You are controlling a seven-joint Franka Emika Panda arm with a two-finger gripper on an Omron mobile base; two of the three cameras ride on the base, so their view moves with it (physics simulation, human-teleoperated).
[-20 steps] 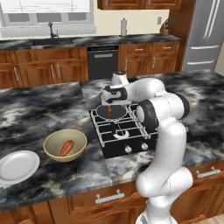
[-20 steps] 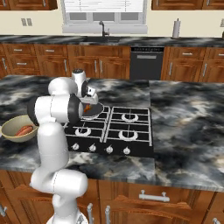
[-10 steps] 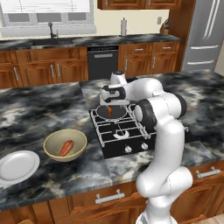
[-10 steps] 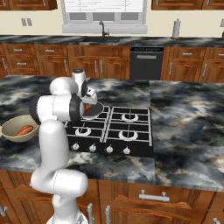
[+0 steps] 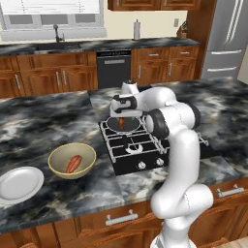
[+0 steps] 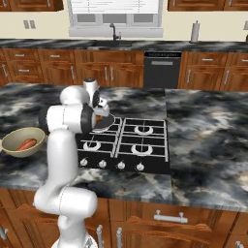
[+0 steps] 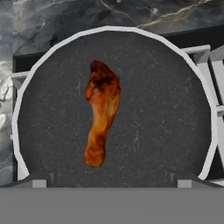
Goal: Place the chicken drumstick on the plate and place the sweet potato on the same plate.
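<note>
Over the pan (image 7: pixel 175 109), hand (image 7: pixel 112 179) still wide open, empty, slightly nearer the chicken drumstick (image 7: pixel 100 116).

A: How many food items? 
B: 2. There is 1 chicken drumstick (image 7: pixel 101 114), lying in the pan directly below the gripper (image 5: pixel 124 115), and 1 sweet potato (image 5: pixel 73 163), well off to the gripper's left and nearer the base.

A: And dishes? 
B: 3 in all: 1 dark round pan (image 7: pixel 175 109) under the gripper, 1 tan bowl (image 5: pixel 57 159) holding the sweet potato, and 1 plate (image 5: pixel 19 184) farther left than the bowl, beside it.

A: Burners on the stove (image 6: pixel 127 156)? 
B: 4, with the pan on 1 of them. I count 4 knobs (image 6: pixel 121 165) along the front edge, on the base side of the gripper
</note>
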